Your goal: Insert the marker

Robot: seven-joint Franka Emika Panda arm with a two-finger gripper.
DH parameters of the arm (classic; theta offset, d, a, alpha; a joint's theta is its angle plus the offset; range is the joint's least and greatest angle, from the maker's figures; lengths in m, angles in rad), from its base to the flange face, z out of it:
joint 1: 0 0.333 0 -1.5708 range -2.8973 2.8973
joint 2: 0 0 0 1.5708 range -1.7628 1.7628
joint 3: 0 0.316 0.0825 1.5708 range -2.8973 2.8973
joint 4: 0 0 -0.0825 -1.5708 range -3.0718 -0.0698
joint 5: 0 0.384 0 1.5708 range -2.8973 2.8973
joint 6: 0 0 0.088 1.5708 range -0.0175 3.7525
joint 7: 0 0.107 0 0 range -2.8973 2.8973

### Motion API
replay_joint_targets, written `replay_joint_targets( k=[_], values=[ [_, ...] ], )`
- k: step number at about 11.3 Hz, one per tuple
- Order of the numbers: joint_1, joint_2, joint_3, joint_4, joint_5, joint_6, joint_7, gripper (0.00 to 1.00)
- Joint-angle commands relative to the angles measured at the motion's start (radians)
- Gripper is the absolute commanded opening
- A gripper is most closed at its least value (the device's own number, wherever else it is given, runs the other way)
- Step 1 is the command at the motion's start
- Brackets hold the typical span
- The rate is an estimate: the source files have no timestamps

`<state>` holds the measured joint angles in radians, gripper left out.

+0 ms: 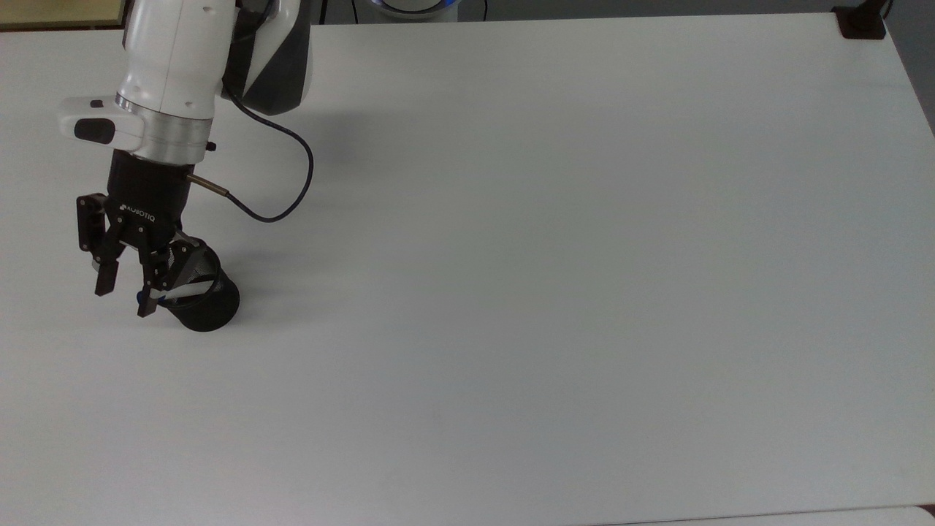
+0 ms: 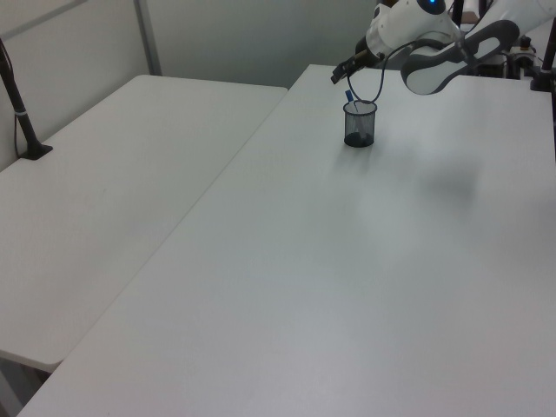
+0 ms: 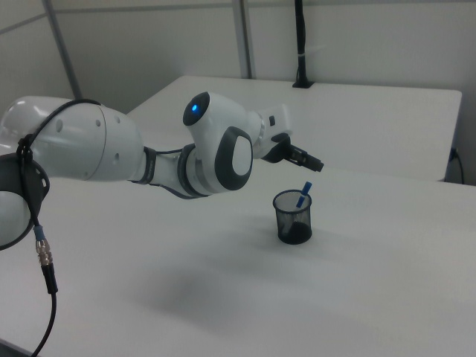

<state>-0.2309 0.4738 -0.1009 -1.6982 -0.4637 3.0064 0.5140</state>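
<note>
In the top view, the arm [image 1: 175,80] reaches down from the upper left over the white tabletop [image 1: 548,292]. Its gripper [image 1: 126,293] hangs with the two black fingers [image 1: 104,277] spread apart and nothing between them. Just beside the gripper, on the top view's right, stands a black mesh cup [image 1: 201,303], upright on the tabletop. One finger overlaps the cup's rim as seen from here; whether it touches the rim I cannot tell. The marker [image 1: 182,298] shows as a pale strip across the cup's mouth, with a small blue bit at the rim next to the finger. A black cable [image 1: 281,157] loops from the wrist out over the tabletop and back up to the arm.

In the left view, the cup [image 2: 359,123] stands far back on the tabletop [image 2: 347,278], and the marker [image 2: 350,95] is inside it, leaning, its blue end poking above the rim on the left view's left. The gripper [image 2: 339,75] is above and slightly to the left view's left of the cup, apart from the marker. A second white table [image 2: 113,174] adjoins on the left view's left.

In the right view, the arm [image 3: 149,160] stretches across from the right view's left, and the gripper [image 3: 308,159] hovers above the cup [image 3: 293,217]. The marker [image 3: 303,193] leans against the cup's inner wall, blue cap uppermost and clear of the fingers.
</note>
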Motion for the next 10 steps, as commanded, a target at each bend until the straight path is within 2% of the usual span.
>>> replay_joint_targets(
  k=[1, 2, 4, 5, 7, 9, 10],
  values=[
    [0.013, -0.052, 0.010, -0.012, -0.004, -0.003, 0.055, 1.00],
    [0.034, -0.075, 0.026, -0.012, -0.003, -0.056, 0.072, 1.00],
    [0.102, -0.142, 0.079, -0.009, 0.020, -0.290, 0.074, 1.00],
    [0.149, -0.180, 0.102, -0.009, 0.049, -0.399, 0.073, 1.00],
    [0.256, -0.251, 0.112, 0.000, 0.127, -0.594, 0.061, 1.00],
    [0.335, -0.314, 0.112, 0.025, 0.231, -0.855, -0.084, 1.00],
    [0.337, -0.351, 0.110, 0.026, 0.308, -0.953, -0.194, 1.00]
  ],
)
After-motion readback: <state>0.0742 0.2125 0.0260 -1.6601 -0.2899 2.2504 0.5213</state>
